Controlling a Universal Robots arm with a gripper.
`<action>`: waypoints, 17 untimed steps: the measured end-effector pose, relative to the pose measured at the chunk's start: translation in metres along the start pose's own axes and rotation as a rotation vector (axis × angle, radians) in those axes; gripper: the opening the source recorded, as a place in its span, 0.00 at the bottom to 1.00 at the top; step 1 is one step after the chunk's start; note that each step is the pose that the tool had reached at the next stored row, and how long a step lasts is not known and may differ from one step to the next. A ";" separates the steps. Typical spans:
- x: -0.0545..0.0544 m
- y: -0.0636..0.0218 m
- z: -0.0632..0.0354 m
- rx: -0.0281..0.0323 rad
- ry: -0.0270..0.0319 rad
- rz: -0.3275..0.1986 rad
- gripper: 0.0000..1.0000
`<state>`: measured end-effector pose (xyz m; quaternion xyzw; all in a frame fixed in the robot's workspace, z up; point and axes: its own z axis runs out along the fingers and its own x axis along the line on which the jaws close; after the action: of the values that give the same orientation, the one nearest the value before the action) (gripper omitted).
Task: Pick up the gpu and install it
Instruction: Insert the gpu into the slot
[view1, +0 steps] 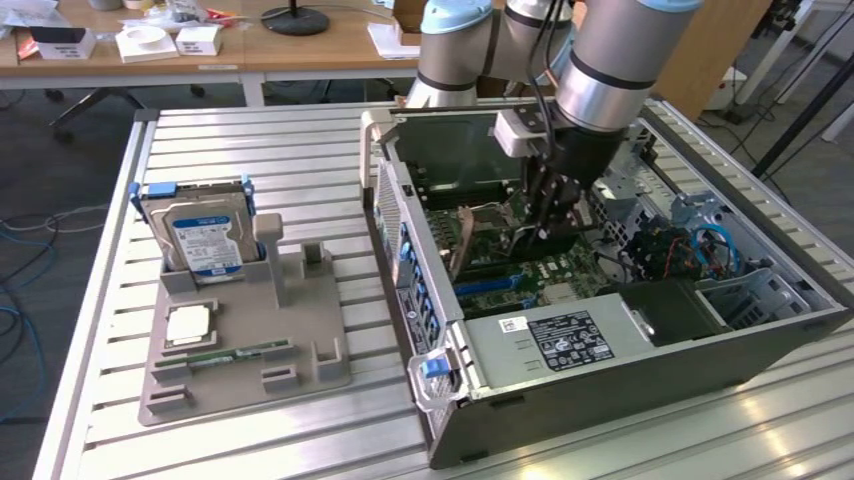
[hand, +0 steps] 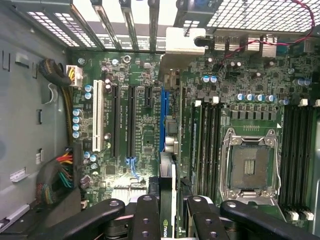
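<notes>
Hard drive (view1: 203, 238) upright in gray holder (view1: 227, 395); CPU (view1: 190, 325), RAM stick (view1: 240, 355) flat on it.

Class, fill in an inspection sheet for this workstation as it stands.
Surface: slatted metal table bearing a grey holder and an open computer case.
Job's things: gpu held edge-on above the motherboard inside the case.
Clutter: hard drive, processor chip and RAM stick on the holder.
Grippers: gripper inside the case, fingers closed on the gpu.
Cables: coloured wire bundle in the case; loose cables on the floor.
Surroundings: wooden desks with white boxes behind.
</notes>
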<state>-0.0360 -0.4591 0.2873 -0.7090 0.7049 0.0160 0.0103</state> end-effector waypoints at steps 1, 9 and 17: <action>0.000 0.0000 0.0000 0.0000 0.0000 0.000 0.26; 0.001 0.0061 0.0000 0.0001 0.0000 0.000 0.26; 0.006 0.0073 0.0000 0.0001 0.0001 0.000 0.26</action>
<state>-0.0432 -0.4650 0.2872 -0.7090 0.7049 0.0159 0.0103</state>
